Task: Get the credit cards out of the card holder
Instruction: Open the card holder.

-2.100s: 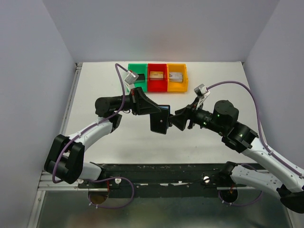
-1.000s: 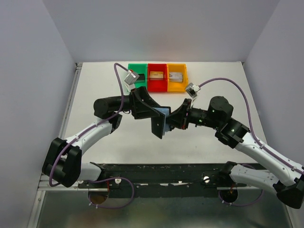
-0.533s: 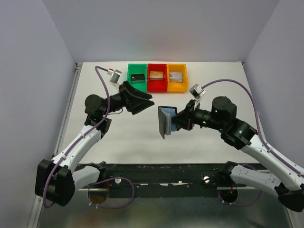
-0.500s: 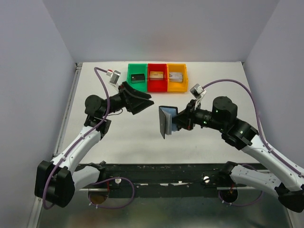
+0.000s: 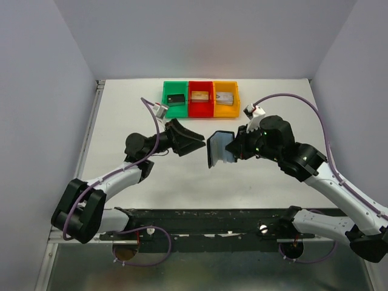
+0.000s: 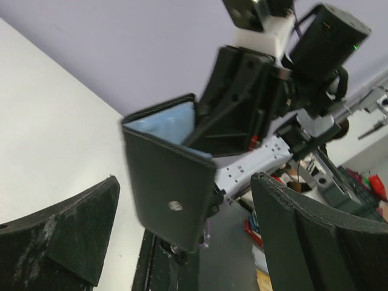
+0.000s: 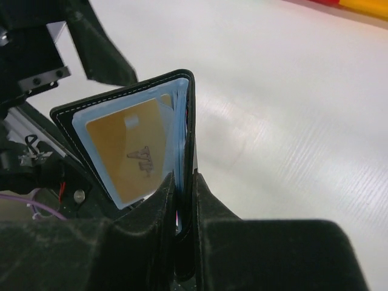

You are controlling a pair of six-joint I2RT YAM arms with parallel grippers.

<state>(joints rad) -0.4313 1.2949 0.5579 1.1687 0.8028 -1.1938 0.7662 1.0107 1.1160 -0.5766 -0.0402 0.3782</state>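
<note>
Left gripper (image 5: 197,140) now wide, off card holder (image 5: 213,149)

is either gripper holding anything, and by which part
The right gripper pinches the open card holder by one flap, near its outer edge. The left gripper is open and empty.

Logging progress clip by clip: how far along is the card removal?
Done: the right tool holds the card holder up, ajar. In hand: the left tool, open, faces it without touching. Left: the tan-gold card sits in its pocket; no card shows outside.
</note>
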